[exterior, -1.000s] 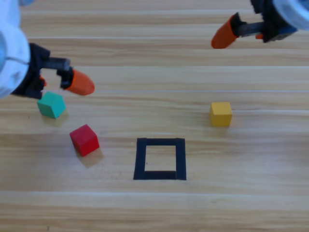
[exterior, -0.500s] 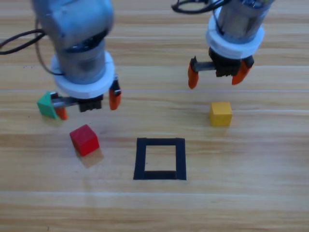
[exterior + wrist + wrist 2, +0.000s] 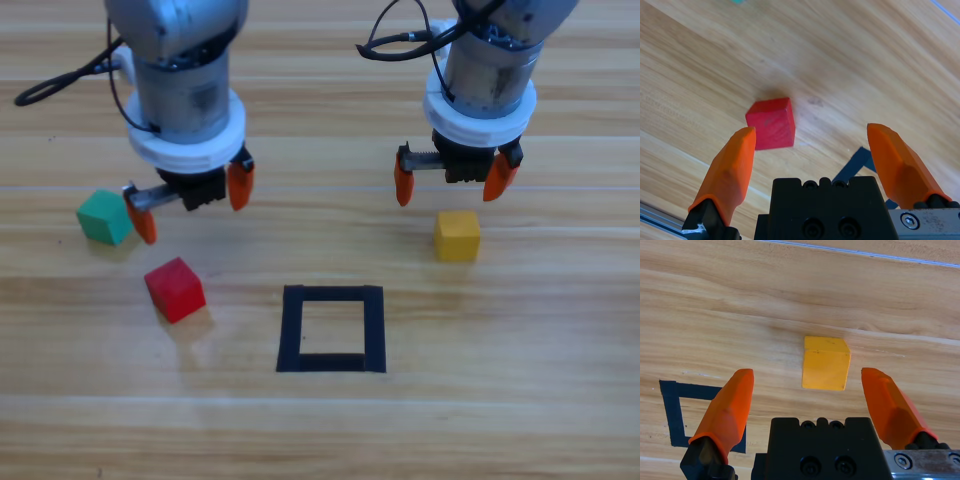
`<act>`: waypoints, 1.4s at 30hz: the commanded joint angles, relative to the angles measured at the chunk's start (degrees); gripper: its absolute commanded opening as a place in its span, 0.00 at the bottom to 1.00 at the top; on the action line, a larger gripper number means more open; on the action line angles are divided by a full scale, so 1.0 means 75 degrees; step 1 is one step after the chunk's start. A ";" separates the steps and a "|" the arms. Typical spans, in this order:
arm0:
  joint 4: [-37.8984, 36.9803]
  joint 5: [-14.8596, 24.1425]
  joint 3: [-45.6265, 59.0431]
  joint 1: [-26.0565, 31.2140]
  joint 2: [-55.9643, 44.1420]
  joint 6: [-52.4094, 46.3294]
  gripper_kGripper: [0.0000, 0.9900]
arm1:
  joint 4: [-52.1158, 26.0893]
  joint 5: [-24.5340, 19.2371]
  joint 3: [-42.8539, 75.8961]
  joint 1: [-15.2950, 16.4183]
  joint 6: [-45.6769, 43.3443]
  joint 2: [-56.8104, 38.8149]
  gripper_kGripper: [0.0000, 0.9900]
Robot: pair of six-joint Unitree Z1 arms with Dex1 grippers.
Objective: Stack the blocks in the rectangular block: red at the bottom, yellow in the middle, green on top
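While nothing sits inside the rectangular block (image 3: 331, 329), the left gripper (image 3: 190, 200) hangs above the red (image 3: 175, 289) cube, jaws wide and empty; I'd say it must drop and close next. The right gripper (image 3: 450, 178), equally wide and empty, hovers by yellow (image 3: 457, 236). Green (image 3: 105, 216) waits at the desk's (image 3: 500, 420) left. Three cubes, one frame.

both my arms come down from the top edge, wrists pointing at the table. my left gripper (image 3: 189, 201) hangs with its jaws spread wide, left of centre. my right gripper (image 3: 450, 180) hangs likewise, jaws wide apart, right of centre.
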 commanded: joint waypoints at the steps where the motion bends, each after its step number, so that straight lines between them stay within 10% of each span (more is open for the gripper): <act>1: 0.0086 -0.0246 0.0108 0.0783 0.0271 -0.0048 0.96 | 0.0139 -0.0115 0.0209 -0.0228 0.0344 0.0615 0.96; 11: 0.0121 -0.1207 0.0459 0.0994 0.0400 0.0152 1.00 | 0.0150 -0.0103 0.0467 -0.0263 0.0731 0.0732 0.94; 29: -0.0465 -0.1430 0.1280 0.0983 0.0353 -0.0188 1.00 | 0.0139 0.0248 0.0490 -0.0298 0.0977 0.1307 0.83; 33: -0.0840 -0.1571 0.1596 0.0971 0.0330 -0.0282 1.00 | 0.0127 0.0295 0.0490 -0.0322 0.0942 0.1330 0.72; 40: -0.1707 -0.1758 0.2405 0.0971 0.0201 -0.0399 0.97 | 0.0127 0.0412 0.0537 -0.0333 0.0626 0.0920 0.04; 42: -0.1801 -0.1793 0.2487 0.0971 0.0189 -0.0423 0.95 | 0.0127 0.0459 0.0572 -0.0369 0.0461 0.0650 0.00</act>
